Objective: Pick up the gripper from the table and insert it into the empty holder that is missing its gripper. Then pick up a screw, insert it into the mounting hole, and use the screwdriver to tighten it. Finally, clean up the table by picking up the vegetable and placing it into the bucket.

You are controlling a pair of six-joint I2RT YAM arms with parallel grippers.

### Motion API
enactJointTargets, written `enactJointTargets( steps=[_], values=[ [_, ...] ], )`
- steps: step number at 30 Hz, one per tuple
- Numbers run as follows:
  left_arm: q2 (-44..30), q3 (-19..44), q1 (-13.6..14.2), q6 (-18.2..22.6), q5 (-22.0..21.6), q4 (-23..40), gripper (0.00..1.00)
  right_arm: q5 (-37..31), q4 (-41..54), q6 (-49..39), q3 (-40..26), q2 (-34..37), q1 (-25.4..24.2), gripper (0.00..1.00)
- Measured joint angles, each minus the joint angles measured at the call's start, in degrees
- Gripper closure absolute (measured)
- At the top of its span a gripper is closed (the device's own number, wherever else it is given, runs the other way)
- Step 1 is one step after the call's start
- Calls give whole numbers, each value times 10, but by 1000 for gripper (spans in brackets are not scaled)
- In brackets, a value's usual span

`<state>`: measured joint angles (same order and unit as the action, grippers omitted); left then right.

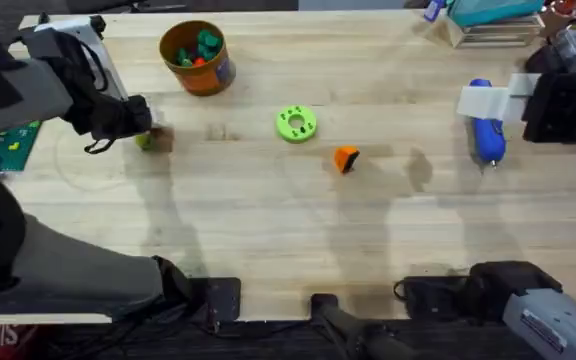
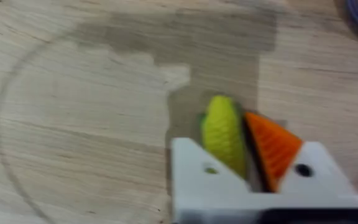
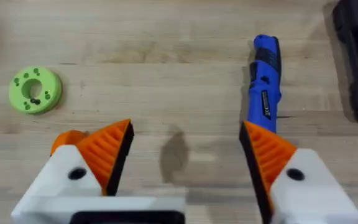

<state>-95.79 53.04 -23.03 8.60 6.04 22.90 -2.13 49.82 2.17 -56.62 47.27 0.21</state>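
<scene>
Two jaws: left gripper (image 2: 244, 163) closed on vegetable (image 2: 224, 132) (low over table (image 2: 73, 93)); right gripper (image 3: 182, 146) wide open, holding nothing, screwdriver (image 3: 265, 74) just beyond.

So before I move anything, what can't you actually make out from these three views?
- Overhead: the toy vegetable is mostly covered by the left gripper.
- Left wrist: whether the fingers actually pinch the vegetable; the white bases block the contact.
- Overhead: the bucket contents are too small to identify.
- Overhead: the screwdriver is partly covered by the right arm's white part.
</scene>
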Motion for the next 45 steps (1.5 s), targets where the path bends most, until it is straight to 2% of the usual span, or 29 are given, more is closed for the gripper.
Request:
enactJointTargets(
  steps=[1,2,5,6,10,11,17,22,28,34,38,43,45],
  values=[
    [0,0,0,0,1,-1,887,0,0,0,0,0,0,8],
    [0,0,0,3,1,-1,966,0,0,0,0,0,0,9],
    [0,0,0,3,2,-1,996,0,0,0,0,0,0,8],
    [0,0,-1,6,-8,-2,664,0,0,0,0,0,0,8],
    [-1,0,-7,0,-7,-2,63,0,0,0,0,0,0,8],
    [0,0,-7,-2,-4,-1,28,0,0,0,0,0,0,8],
    [37,0,-5,-26,38,46,16,0,0,0,0,0,0,8],
    [181,0,13,-38,84,108,16,0,0,0,0,0,0,7],
    [378,0,83,-73,90,168,15,0,0,0,0,0,0,8],
    [516,-1,163,-113,57,195,15,0,0,0,0,0,0,8],
    [591,-46,172,-126,44,152,15,0,0,0,0,0,0,8],
    [701,-204,196,-135,35,-11,15,0,2,0,0,0,0,8],
    [740,-265,201,-136,30,-54,15,0,3,0,0,0,0,8]
  ],
)
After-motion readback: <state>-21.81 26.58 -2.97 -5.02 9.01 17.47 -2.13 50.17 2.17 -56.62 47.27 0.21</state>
